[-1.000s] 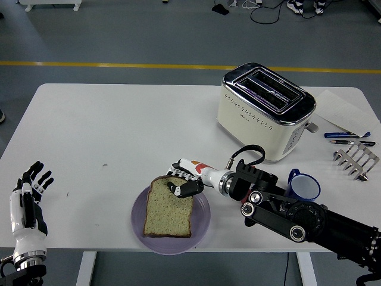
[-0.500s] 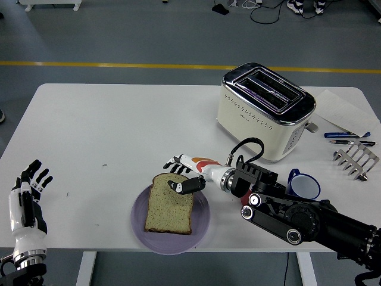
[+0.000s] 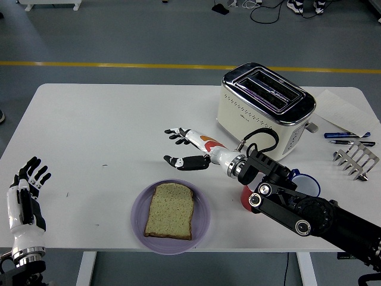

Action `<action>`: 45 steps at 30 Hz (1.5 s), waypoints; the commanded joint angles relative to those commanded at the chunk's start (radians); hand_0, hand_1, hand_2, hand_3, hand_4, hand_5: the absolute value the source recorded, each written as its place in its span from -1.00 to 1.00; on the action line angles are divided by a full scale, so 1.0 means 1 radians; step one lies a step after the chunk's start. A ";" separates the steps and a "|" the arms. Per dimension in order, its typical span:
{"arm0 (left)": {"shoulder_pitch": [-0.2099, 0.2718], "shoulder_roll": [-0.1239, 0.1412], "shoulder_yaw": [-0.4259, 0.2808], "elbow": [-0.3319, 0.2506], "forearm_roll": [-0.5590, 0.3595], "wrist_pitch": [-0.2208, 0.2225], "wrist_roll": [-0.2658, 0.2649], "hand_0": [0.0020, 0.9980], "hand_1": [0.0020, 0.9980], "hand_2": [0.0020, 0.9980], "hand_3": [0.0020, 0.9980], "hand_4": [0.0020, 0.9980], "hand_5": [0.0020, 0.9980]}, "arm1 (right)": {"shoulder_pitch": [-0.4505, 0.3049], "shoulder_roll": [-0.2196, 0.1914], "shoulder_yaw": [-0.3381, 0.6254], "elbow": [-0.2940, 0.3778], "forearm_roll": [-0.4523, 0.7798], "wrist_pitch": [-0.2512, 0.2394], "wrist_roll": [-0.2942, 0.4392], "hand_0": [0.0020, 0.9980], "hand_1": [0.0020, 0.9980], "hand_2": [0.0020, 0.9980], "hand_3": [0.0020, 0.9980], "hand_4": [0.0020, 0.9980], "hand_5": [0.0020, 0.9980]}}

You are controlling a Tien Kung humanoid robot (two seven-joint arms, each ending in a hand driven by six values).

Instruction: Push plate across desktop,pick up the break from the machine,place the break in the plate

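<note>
Right hand [image 3: 186, 147] spread and empty above the table [image 3: 107, 125], bread [image 3: 169, 210] flat on plate [image 3: 199, 223], left hand [image 3: 27, 193] open at near-left edge

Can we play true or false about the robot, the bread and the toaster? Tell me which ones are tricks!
1. The bread lies flat on the purple plate. True.
2. The right hand is squeezing the bread. False: it is open above the table, apart from the bread, holding nothing.
3. A slice of bread sticks up out of the toaster. False: both slots look empty.
4. The left hand is open at the table's near left corner, far from the plate. True.
5. The blue cup stands to the left of the plate. False: it is on the right, partly hidden behind the right arm.
</note>
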 joint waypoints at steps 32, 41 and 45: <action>-0.094 0.048 -0.236 -0.127 0.147 -0.416 0.434 0.57 0.62 0.69 0.61 -0.05 1.00 | -0.643 -0.201 0.945 0.404 0.373 0.167 0.101 0.46 0.44 0.47 0.50 0.21 -0.05; -0.105 0.018 -0.326 -0.133 0.048 -0.619 0.567 0.61 0.66 0.74 0.66 -0.01 1.00 | -0.701 -0.165 1.008 0.366 0.405 0.155 0.090 0.47 0.44 0.48 0.51 0.19 -0.01; -0.099 -0.001 -0.350 -0.139 0.026 -0.649 0.582 0.63 0.67 0.74 0.67 0.02 1.00 | -0.701 -0.148 1.017 0.334 0.468 0.146 0.084 0.48 0.44 0.48 0.51 0.16 0.02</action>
